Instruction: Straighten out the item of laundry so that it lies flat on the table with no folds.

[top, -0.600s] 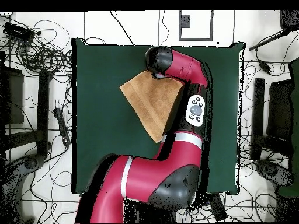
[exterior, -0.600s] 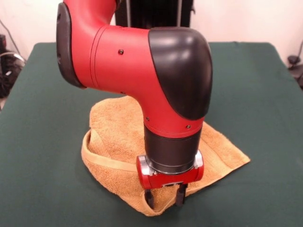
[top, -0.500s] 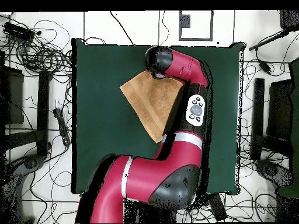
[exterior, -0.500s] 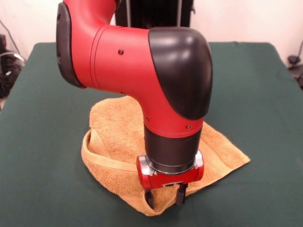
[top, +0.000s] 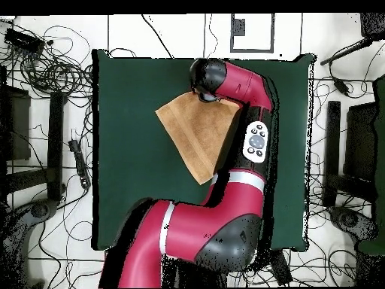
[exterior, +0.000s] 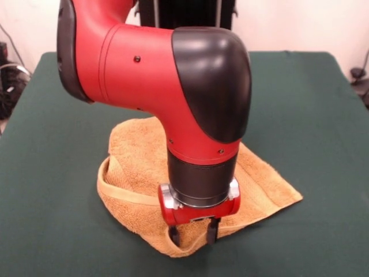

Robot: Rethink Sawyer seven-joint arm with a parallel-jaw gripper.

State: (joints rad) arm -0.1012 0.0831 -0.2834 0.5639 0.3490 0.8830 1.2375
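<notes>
The golden-orange towel (exterior: 138,158) lies crumpled on the green table (exterior: 52,173), with its left edge folded up into a raised loop. In the overhead view the towel (top: 197,135) shows as a rough triangle near the table's (top: 128,150) far edge. My gripper (exterior: 192,235) points straight down at the towel's near corner, its fingers (exterior: 173,235) apart and their tips touching or sunk into the cloth. It grips nothing that I can see. The arm hides the towel's middle. In the overhead view the wrist covers the gripper.
My red arm's elbow (exterior: 173,81) hangs large over the table's middle. Cables and stands (top: 45,75) lie on the floor around the table. Open green cloth spreads to the left and right of the towel.
The arm has shifted a little to the left and up in the front view. The towel's near corner has shifted slightly left with it. The fingers stay apart.
</notes>
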